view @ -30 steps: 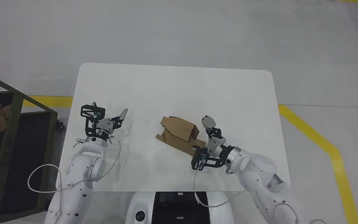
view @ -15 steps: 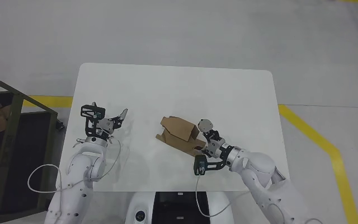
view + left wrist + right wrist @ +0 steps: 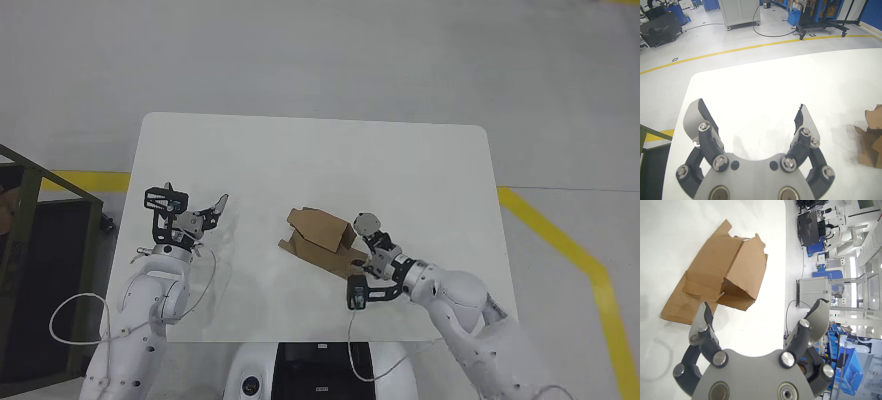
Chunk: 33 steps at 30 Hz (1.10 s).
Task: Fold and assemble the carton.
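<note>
Currently one brown cardboard carton (image 3: 318, 240) on the one white rounded-corner table (image 3: 400, 160), lying roughly mid-table, toward the robot's edge. It's partly folded: one section stands up as an open-ended sleeve, the rest lies flat against the tabletop with creased flaps. From the right wrist view, the carton (image 3: 715, 275) shows the raised sleeve's open mouth facing the camera and ragged torn-looking flap edges at the far end.

Two grippers, both empty.

- Right gripper (image 3: 360, 243): jaws spread wide, sitting just beside the carton's near end. In its own wrist view, the right gripper (image 3: 762, 303) has one finger overlapping the flat flap's edge and the other out past the sleeve, against the room beyond the table. Can't tell if the finger actually touches the cardboard.
- Left gripper (image 3: 197, 200): jaws spread wide, hovering over the left part of the table, well apart from the carton. In its wrist view, the left gripper (image 3: 751, 106) has only bare table (image 3: 762, 75) between its fingers, with the carton (image 3: 869, 140) off at the edge of the picture.

One olive-green metal frame (image 3: 40, 190) stands on the floor just beside the table's left side.
</note>
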Available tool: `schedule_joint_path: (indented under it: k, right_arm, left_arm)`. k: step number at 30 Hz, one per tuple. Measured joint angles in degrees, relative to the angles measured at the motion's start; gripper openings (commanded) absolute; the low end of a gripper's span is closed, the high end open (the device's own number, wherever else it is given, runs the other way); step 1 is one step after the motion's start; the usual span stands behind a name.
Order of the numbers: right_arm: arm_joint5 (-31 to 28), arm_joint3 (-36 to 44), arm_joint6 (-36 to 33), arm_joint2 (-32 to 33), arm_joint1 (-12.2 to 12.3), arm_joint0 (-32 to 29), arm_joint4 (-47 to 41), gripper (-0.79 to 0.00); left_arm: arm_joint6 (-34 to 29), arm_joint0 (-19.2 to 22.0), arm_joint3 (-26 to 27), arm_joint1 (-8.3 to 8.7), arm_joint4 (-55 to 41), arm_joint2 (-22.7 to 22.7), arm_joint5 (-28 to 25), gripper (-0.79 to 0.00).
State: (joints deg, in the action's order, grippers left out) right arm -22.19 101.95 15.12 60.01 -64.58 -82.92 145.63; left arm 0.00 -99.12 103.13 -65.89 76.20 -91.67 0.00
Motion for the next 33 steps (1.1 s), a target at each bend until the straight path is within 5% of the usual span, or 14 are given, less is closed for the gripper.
schedule_joint_path:
  k: [9, 33]
  right_arm:
    - [6.1, -4.7, 2.1, -2.5, -0.4, 3.3, 3.1, 0.0]
    - [9.4, -8.2, 3.4, -5.9, -1.4, 7.4, 3.3, 0.0]
  left_arm:
    - [0.0, 0.0, 0.0, 0.0, 0.0, 0.0, 0.0, 0.0]
    - [0.0, 0.0, 0.0, 0.0, 0.0, 0.0, 0.0, 0.0]
